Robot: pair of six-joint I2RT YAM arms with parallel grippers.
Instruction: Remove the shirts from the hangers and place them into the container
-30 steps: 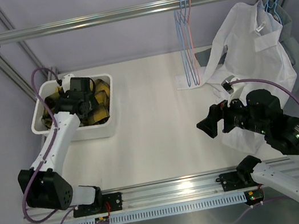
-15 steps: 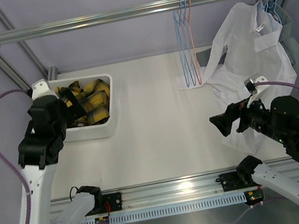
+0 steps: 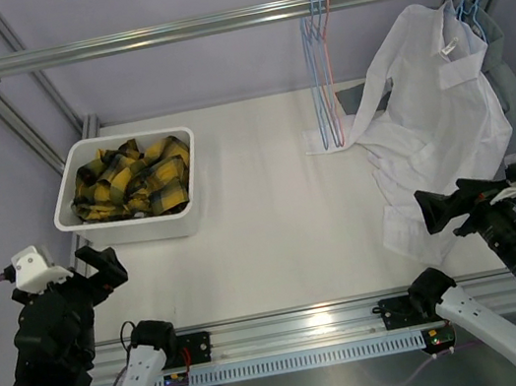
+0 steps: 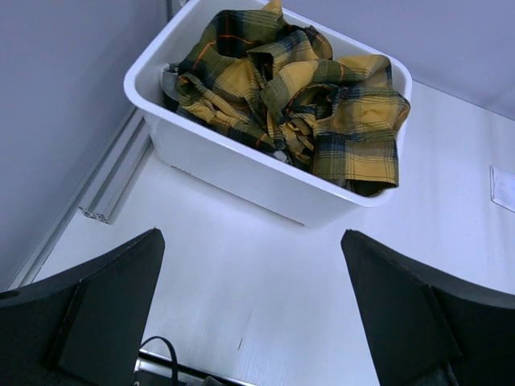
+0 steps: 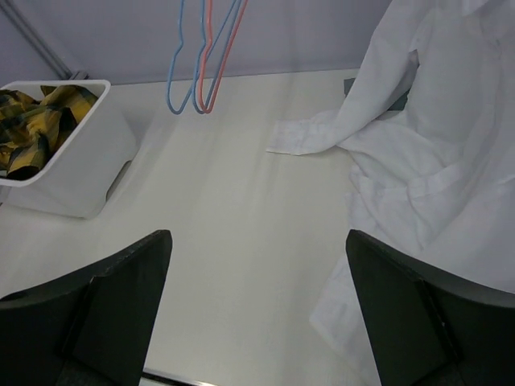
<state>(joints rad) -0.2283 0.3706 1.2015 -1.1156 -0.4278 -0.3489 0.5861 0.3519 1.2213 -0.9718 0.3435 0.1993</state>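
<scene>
Container at your 10 o'clock holds the plaid shirt; left gripper (released) has backed to 7 o'clock, right gripper gapes empty.

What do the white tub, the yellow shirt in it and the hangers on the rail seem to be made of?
The white tub: likely moulded plastic, smooth with a soft sheen and a rounded rim.
The yellow shirt: woven fabric, matte, with a plaid pattern and soft crumpled folds.
The hangers: thin coloured rods, light blue and pink, probably coated wire, though plastic cannot be excluded.
</scene>
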